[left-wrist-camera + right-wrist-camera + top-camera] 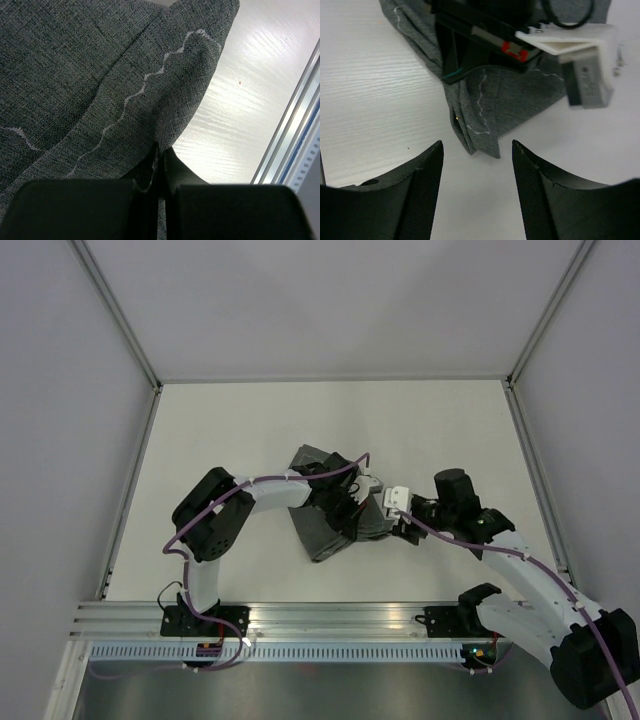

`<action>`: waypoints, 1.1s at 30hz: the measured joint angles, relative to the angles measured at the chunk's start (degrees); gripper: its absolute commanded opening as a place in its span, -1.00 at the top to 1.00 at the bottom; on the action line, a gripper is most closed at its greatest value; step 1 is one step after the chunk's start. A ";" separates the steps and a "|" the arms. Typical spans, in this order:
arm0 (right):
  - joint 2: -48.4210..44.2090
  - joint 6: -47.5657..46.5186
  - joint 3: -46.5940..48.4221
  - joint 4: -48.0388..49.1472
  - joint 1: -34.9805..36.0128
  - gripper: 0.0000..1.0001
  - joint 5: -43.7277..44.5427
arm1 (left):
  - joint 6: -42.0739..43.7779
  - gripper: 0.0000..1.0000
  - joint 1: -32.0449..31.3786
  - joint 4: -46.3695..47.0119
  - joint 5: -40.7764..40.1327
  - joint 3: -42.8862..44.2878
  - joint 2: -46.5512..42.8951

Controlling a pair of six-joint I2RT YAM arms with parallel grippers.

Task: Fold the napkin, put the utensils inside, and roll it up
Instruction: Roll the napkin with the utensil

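1. Folding not done: napkin [325, 525] lies near middle of table [230, 430], bunched, layers overlapping, no clean fold yet.
2. No utensils in any view, so placing + rolling are left, imo.
3. Left gripper [159, 156] pressed together, pinching napkin edge by the stitch line.
4. Right gripper [477, 146] spread, empty, just short of napkin's corner; looks clear of it.

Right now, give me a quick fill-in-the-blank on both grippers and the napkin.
1. The left gripper is ____ on the napkin.
2. The right gripper stands ____, with nothing between its fingers.
3. The table under the napkin is ____ in colour.
Missing words: shut; open; white.
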 measured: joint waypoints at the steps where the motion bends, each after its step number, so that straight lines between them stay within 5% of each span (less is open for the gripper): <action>1: -0.04 -0.48 -1.11 0.76 1.84 -0.29 1.16 | 0.00 0.95 0.00 -0.24 0.26 0.00 0.00; 16: 3.91 -1.49 -10.08 18.21 24.74 -0.55 22.25 | 0.02 0.95 0.04 -0.85 1.38 -0.33 0.02; 33: 18.14 -1.92 -11.26 32.06 29.29 -0.48 30.97 | 0.02 0.95 0.04 -1.25 2.78 -0.66 0.11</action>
